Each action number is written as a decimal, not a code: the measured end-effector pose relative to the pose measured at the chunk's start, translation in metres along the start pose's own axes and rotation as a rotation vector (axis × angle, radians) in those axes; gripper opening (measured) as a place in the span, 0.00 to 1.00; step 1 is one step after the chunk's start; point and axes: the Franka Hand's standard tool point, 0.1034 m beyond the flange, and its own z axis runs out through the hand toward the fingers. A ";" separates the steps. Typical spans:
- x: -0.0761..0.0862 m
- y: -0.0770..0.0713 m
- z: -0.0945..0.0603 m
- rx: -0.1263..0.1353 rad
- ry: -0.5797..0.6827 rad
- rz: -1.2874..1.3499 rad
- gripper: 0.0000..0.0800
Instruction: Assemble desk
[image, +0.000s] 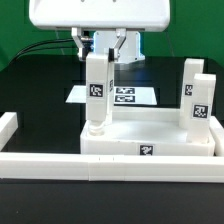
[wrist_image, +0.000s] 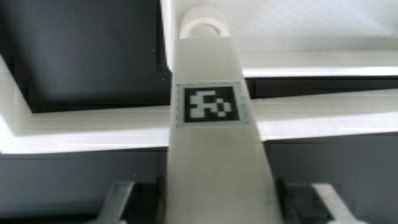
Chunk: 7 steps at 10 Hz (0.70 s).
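The white desk slab (image: 120, 148) lies at the centre right with a tag on its front wall. My gripper (image: 98, 58) holds a white tagged leg (image: 96, 95) upright, its foot resting on the slab's near corner on the exterior view's left. In the wrist view the leg (wrist_image: 212, 103) runs down the middle between my fingers (wrist_image: 125, 200), and the white slab (wrist_image: 338, 118) lies beneath it. My gripper (wrist_image: 226, 200) looks shut on the leg's upper end. Two more legs (image: 190, 85) (image: 202, 112) stand on the slab's side at the exterior view's right.
A long white rail (image: 60, 165) runs along the front, and another (image: 8, 125) stands at the exterior view's left. The marker board (image: 130, 96) lies behind the slab on the black table.
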 end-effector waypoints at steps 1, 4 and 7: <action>0.001 0.000 0.000 0.001 -0.001 -0.001 0.36; -0.001 0.000 0.002 -0.001 -0.004 -0.004 0.36; 0.000 0.000 0.003 -0.002 -0.001 -0.005 0.36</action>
